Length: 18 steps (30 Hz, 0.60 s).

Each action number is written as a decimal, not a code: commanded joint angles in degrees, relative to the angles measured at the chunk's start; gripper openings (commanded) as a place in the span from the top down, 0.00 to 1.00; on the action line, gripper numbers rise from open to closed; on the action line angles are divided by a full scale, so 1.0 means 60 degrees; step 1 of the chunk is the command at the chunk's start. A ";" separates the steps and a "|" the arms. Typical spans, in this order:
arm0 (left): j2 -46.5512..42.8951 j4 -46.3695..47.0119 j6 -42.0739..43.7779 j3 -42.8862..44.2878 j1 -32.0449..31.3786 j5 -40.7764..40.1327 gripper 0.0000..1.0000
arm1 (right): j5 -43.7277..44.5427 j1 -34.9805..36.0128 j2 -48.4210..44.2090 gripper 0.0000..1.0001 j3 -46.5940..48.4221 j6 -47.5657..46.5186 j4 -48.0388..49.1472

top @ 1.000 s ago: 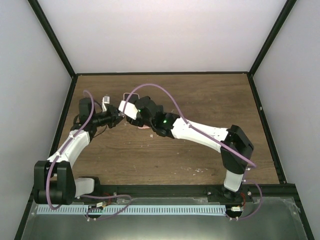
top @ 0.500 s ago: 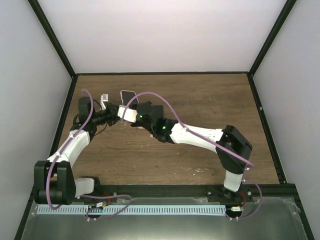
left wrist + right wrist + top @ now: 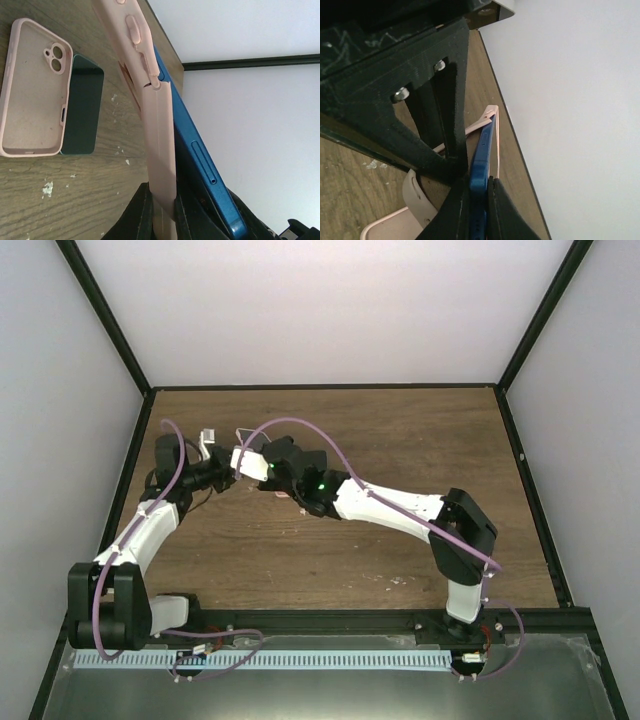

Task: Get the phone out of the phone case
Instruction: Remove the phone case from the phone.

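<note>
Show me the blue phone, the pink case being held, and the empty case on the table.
blue phone (image 3: 200, 162): left wrist view, side edge by the tray slot.
held case (image 3: 161, 150): left wrist view, pink side wall.
empty case (image 3: 30, 105): left wrist view, inner back.

Work surface: brown wood-grain table (image 3: 430, 430) with pale flecks. 3 plain white walls (image 3: 320, 310) enclose it. Black frame rails (image 3: 320, 387) border the edges. A grey metal ledge (image 3: 550, 680) lies at the near side. Lighting is even.
</note>
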 commanded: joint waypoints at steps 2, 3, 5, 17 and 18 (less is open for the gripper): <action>-0.0284 -0.0090 0.1165 0.0671 -0.0084 0.1714 1.00 | 0.0867 -0.0499 0.0160 0.99 0.0326 0.0872 -0.1542; -0.0236 -0.0262 0.1342 0.0738 -0.0084 0.1768 1.00 | 0.0830 -0.0499 0.0156 0.99 0.0334 0.0966 -0.1653; -0.0155 -0.0514 0.1633 0.0831 -0.0084 0.1853 1.00 | 0.0693 -0.0504 0.0167 0.99 0.0378 0.1173 -0.1921; -0.0130 -0.1684 0.2495 0.1122 -0.0099 0.2078 1.00 | -0.0361 -0.0507 -0.0047 0.99 -0.0075 0.1971 -0.2332; -0.0197 -0.1699 0.2492 0.1077 -0.0099 0.2014 1.00 | -0.0444 -0.0504 -0.0076 0.99 -0.0075 0.2068 -0.2378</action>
